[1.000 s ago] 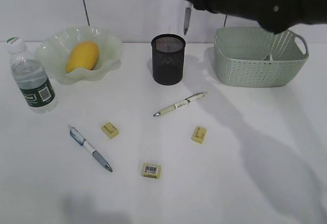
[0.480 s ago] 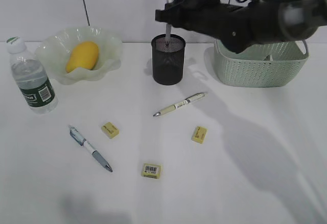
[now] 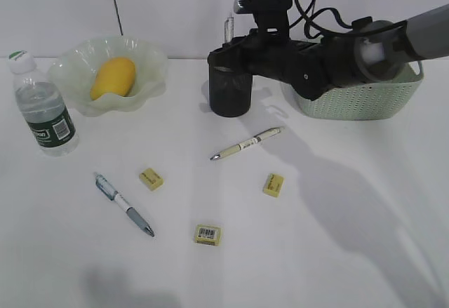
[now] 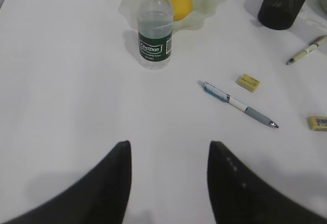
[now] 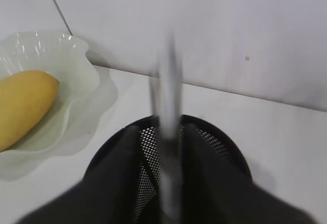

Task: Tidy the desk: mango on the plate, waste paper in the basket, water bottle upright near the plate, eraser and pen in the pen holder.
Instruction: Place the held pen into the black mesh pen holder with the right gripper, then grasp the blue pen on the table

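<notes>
My right gripper (image 3: 226, 59) hangs right over the black mesh pen holder (image 3: 230, 96), its fingers a little apart around an upright pen (image 5: 168, 96) that is blurred; mesh shows between the pen and the left finger. The pen's top (image 3: 229, 26) sticks up above the arm. The mango (image 3: 113, 76) lies in the ruffled green plate (image 3: 151, 62), and the water bottle (image 3: 43, 108) stands upright beside it. High over bare desk at the near left, my left gripper (image 4: 169, 145) is open and empty. The waste paper is out of view.
On the desk lie a white pen (image 3: 247, 143), a blue pen (image 3: 125, 205) and three yellow erasers (image 3: 151, 178) (image 3: 273, 184) (image 3: 208, 234). The green basket (image 3: 365, 101) stands at the back right, partly behind my right arm.
My right arm has come left and down from above the basket to the pen holder, lowering the pen into the cup. Its fingers have parted a little. The left gripper has not moved.
</notes>
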You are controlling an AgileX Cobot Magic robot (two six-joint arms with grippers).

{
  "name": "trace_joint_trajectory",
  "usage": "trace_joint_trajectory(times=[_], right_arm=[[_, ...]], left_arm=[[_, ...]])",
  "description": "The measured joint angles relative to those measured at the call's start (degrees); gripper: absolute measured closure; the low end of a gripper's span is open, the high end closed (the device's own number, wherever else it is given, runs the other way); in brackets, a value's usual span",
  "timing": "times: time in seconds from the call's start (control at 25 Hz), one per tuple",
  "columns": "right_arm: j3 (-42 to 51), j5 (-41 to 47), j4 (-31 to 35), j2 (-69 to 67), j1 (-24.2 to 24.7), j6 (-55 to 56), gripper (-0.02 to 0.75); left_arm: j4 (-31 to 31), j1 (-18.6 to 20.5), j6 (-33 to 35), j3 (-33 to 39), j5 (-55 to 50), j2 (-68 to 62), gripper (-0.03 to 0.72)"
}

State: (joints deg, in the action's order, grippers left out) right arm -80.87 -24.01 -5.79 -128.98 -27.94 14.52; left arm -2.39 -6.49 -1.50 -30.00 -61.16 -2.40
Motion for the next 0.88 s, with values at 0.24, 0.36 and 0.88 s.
trace_joint_trajectory(times=[0.24,0.36,0.88], right_arm=[[0.0,1.1,0.0,1.0,0.0,0.0,0.236],[0.0,4.8,-0.1,3.2,0.0,0.0,0.177],[-0.1,52.1,-1.0,24.5,0.0,-1.8,0.161]], left_arm=[[0.0,0.0,0.0,0.0,0.0,0.0,0.316],[0.0,0.0,0.0,0.0,0.0,0.0,0.316],[0.0,0.0,0.0,0.0,0.0,0.0,0.316]])
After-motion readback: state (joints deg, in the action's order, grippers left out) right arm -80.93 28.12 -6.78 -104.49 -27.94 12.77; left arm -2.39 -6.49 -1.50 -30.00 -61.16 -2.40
